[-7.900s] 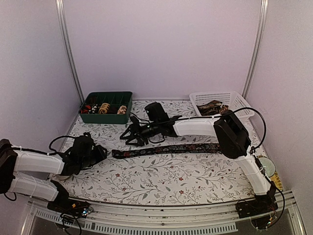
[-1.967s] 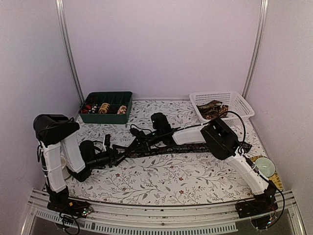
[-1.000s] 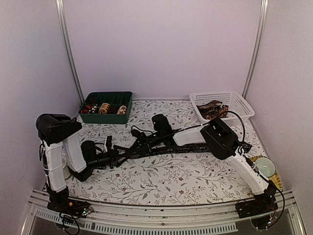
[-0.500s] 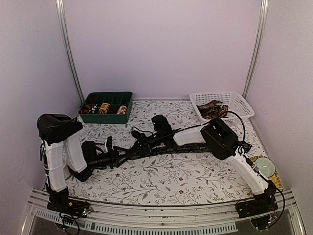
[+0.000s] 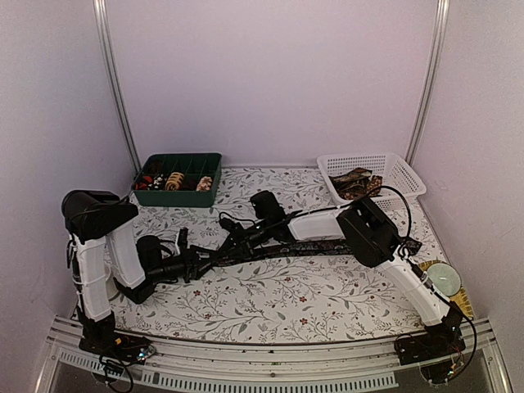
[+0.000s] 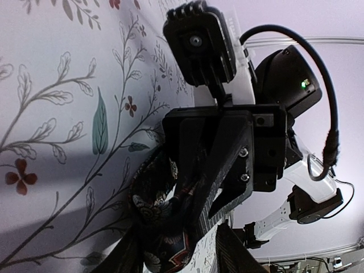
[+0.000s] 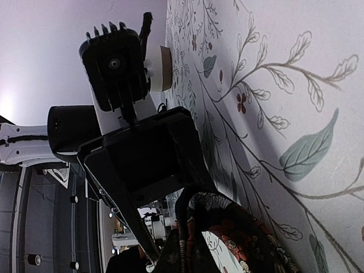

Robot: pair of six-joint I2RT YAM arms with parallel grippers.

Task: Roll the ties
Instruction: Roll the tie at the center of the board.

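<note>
On the table (image 5: pixel 270 307), tie (image 5: pixel 315 246) stretched overhead, end bunched close-up

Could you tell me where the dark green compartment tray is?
In the top view, the dark green compartment tray sits at the table's far left corner, beyond the long dark patterned tie.

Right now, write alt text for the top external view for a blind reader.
The left gripper and right gripper meet at the left end of a dark patterned tie laid across a floral-print table. A green tray holding coiled ties sits back left, a white basket back right.
</note>
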